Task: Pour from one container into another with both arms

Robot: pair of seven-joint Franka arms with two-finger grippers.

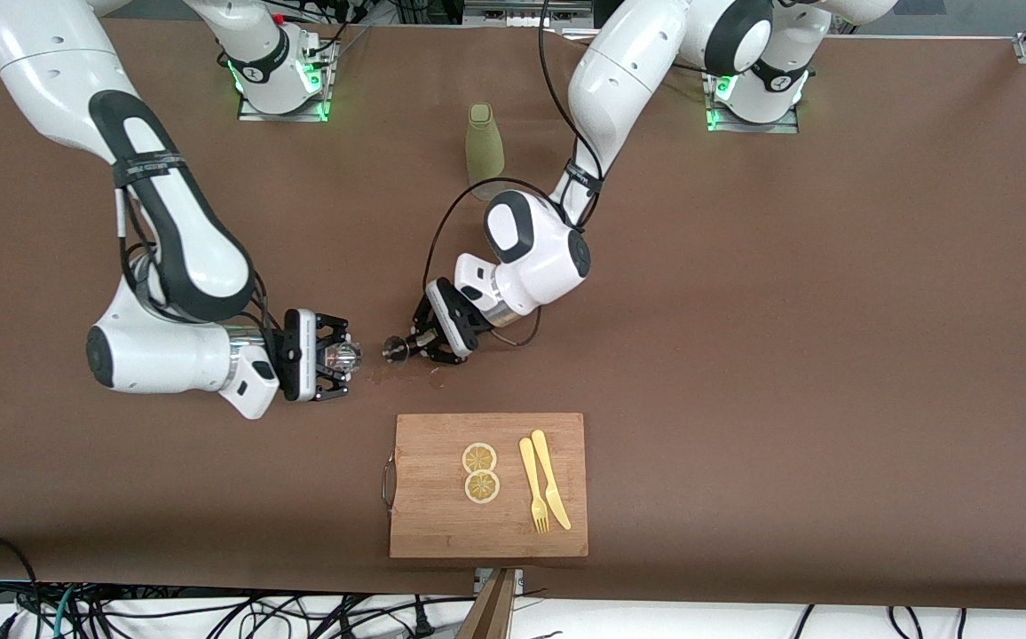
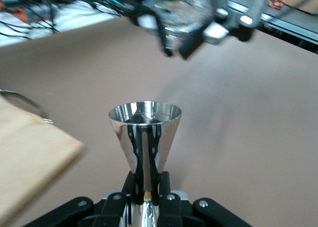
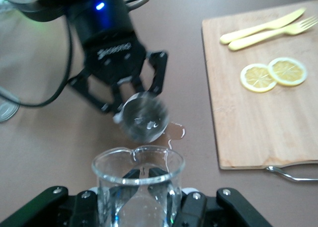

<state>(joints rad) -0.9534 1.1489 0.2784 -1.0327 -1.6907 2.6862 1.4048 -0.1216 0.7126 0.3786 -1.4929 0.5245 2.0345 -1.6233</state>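
Both vessels are pinched and raised: jigger (image 1: pixel 397 349) by left gripper (image 1: pixel 425 343), at three o'clock of the cup (image 1: pixel 341 357) in right gripper (image 1: pixel 335 358); a small spill (image 3: pixel 175 131) apparently lies beneath, pouring seemingly unfinished.

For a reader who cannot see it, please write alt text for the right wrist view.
The right gripper holds a small clear glass cup in the foreground, and above it the left gripper holds a tilted shiny steel jigger over the brown table. A little liquid lies spilled under the jigger, beside a wooden cutting board with two lemon slices, a yellow fork and knife.

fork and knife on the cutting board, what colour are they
Pale yellow, both fork and knife; clearest in the front view.
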